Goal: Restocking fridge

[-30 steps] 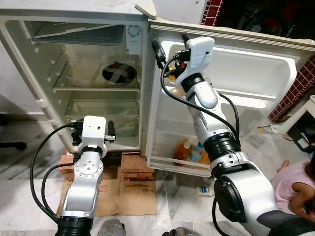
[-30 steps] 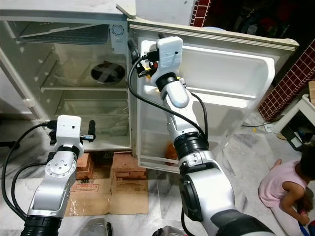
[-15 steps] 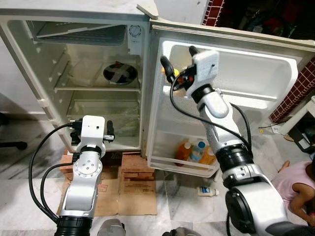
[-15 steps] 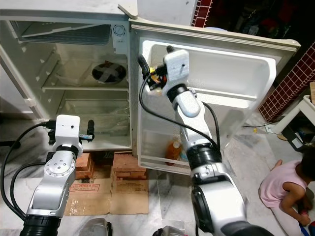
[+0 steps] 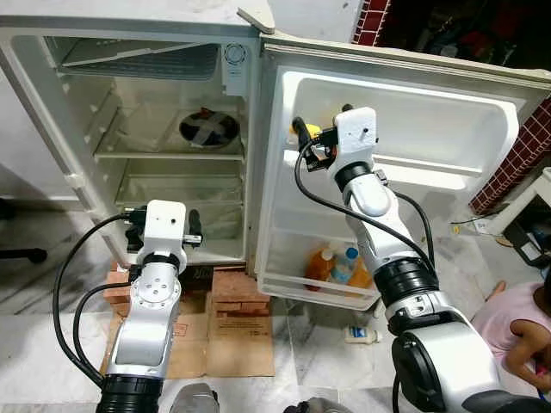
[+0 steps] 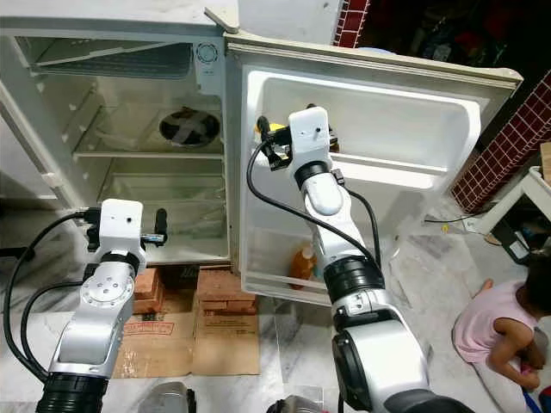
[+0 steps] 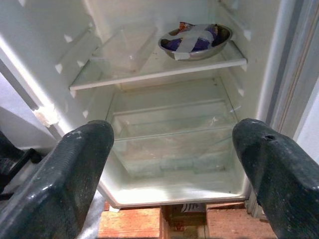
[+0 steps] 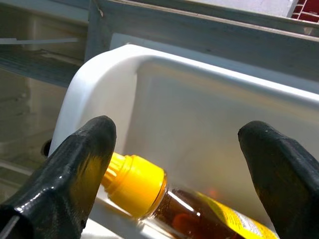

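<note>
Black fingers [image 7: 75,169] of the left gripper [image 7: 172,174] are spread wide apart and hold nothing. This gripper sits low, at the end of a bent silver arm, and looks into the bottom of the open fridge [image 5: 77,146]. Under the fridge are red bricks [image 5: 237,288] and flat brown cardboard [image 5: 219,340] on the pale floor.

The right arm reaches up and bends at the elbow toward the open fridge door [image 5: 448,112]. The right gripper [image 8: 174,169] is up by the top door shelf [image 8: 149,79], and its fingers [image 8: 79,164] are wide apart too. A bottle [image 8: 164,196] lies on its side between them, with no finger closed on it. It has a round yellow cap, brown liquid inside and a yellow label. It rests on the white shelf, which looks smooth and shiny with rounded corners.

Lower down, the bottom door shelf [image 5: 284,288] holds some bottles [image 5: 340,267], orange and clear ones. One small bottle [image 5: 357,334] lies on the floor near the door.

Deeper in the fridge, white shelves cross the inside. A round metal bowl [image 7: 194,40] sits on one shelf, with something purple in it and pale tape over the top. A clear plastic drawer [image 7: 169,137] is below it.

A person in pink [image 5: 516,331] sits on the floor at the right edge.
</note>
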`<state>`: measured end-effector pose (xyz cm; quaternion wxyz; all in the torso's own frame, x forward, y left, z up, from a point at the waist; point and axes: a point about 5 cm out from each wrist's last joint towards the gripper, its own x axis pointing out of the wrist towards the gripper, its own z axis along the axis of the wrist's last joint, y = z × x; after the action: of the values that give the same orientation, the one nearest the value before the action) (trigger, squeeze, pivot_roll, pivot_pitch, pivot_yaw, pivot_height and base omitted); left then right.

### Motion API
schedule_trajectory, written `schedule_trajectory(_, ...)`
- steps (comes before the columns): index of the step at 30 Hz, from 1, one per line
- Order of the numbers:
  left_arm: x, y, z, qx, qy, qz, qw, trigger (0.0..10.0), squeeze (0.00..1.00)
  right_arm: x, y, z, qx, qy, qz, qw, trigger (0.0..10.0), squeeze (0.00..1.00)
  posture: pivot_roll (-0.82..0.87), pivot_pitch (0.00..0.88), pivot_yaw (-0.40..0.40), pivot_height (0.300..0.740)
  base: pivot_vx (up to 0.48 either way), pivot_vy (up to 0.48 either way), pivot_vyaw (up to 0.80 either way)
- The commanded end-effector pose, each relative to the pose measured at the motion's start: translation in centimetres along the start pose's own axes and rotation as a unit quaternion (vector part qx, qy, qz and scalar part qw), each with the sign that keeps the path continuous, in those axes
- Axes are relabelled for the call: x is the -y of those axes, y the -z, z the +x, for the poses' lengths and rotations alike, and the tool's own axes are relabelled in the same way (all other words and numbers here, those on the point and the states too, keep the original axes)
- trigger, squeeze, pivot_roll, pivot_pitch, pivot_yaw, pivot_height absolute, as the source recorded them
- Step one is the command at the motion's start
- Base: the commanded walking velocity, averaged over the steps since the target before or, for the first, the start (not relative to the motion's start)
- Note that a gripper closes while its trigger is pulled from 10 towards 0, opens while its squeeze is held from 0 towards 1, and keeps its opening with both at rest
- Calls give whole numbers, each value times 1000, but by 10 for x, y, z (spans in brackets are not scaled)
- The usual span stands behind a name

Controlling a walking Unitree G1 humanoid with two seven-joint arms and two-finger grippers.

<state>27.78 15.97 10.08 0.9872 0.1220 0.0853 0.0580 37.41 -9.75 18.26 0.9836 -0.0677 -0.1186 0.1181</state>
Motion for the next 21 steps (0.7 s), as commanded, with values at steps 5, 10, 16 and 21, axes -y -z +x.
schedule_trajectory(5, 0, 0, 1, 1, -2, 0, 1000, 10000, 0, 6, -3, 2, 4, 12, -26, 1000, 10000, 0, 126, 0, -98, 740, 0, 0, 0)
schedule_trajectory(10, 1, 1, 1, -2, 1, -1, 1000, 10000, 0, -3, 0, -3, 11, 0, 6, 1000, 10000, 0, 129, 0, -96, 740, 0, 0, 0)
schedule_trajectory(16, 1, 1, 2, -4, 4, -1, 1000, 10000, 0, -11, -4, -3, 25, -26, 24, 999, 10000, 0, 124, 0, -93, 740, 0, 0, 0)
schedule_trajectory(21, 1, 1, 3, -3, 3, -2, 1000, 10000, 0, -10, 11, -1, -29, -12, -10, 999, 10000, 0, 126, 0, -94, 740, 0, 0, 0)
